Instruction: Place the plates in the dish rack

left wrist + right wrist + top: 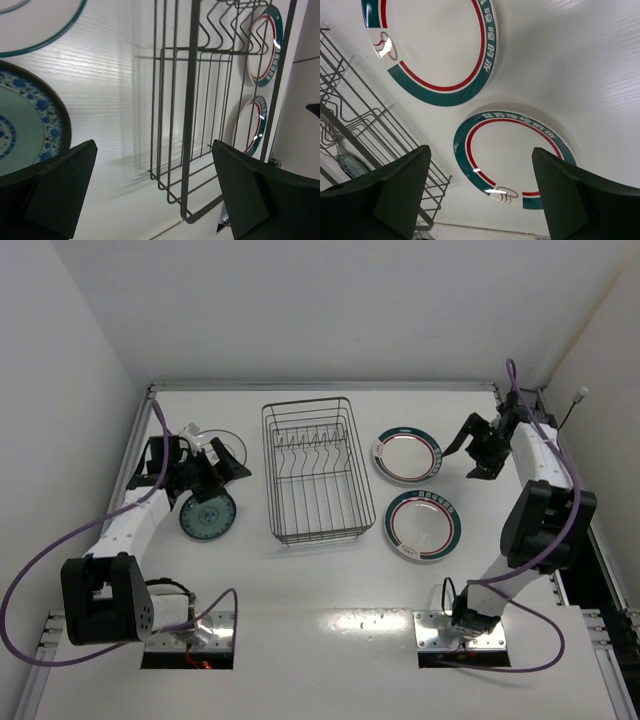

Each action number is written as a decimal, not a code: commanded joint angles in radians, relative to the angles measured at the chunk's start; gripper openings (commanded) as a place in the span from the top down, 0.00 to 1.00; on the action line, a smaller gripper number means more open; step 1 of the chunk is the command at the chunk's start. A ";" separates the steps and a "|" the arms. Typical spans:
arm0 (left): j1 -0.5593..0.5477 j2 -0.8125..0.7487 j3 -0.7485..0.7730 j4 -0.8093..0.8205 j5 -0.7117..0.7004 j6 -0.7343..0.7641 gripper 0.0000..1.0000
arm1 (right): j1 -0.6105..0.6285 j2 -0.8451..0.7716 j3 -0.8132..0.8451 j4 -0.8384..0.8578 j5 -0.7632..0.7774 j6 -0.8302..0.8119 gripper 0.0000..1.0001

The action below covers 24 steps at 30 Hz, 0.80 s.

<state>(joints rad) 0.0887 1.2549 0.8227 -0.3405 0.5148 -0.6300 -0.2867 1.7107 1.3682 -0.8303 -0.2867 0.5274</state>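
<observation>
Left jaws: spread wide, nothing between them, both fingers (60,190) bare. They hang above the table (330,590), over the gap between two plates. Small patterned teal plate (208,515) lies flat at 6 o'clock of these jaws. Whitish plate (35,20) lies flat at 12 o'clock, partly hidden under the left arm (140,520) in the top view.

Right jaws: spread wide, holding nothing, fingers (395,195) bare. They hang at 3 o'clock of the far banded plate (407,455), just beside its rim. Near banded plate (423,524) lies flat at 6 o'clock of the far one, the two apart.

Dish rack (312,470): grey wire basket, upright at the table's middle, with a row of prongs inside. From the rack, the teal plate sits at 8 o'clock, the whitish plate at 10 o'clock, the banded plates at 3 and 4 o'clock. All four plates rest on the table outside the rack.
</observation>
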 commanded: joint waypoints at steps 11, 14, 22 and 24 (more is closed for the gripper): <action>-0.099 0.043 -0.004 0.089 0.031 -0.034 0.00 | -0.037 0.286 0.104 0.113 -0.106 -0.013 0.28; -0.109 0.043 -0.004 0.064 0.019 -0.034 0.00 | -0.028 0.368 0.143 0.112 -0.130 -0.024 0.32; -0.109 0.034 0.006 0.015 -0.015 -0.014 0.00 | -0.019 0.440 0.121 0.206 -0.241 -0.033 0.50; -0.109 0.034 0.006 0.015 -0.015 -0.014 0.00 | -0.019 0.466 0.111 0.229 -0.250 -0.033 0.52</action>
<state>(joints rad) -0.0120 1.2968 0.8135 -0.3279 0.5064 -0.6582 -0.3115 2.1540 1.4666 -0.6773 -0.4583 0.5068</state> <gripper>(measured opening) 1.000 0.488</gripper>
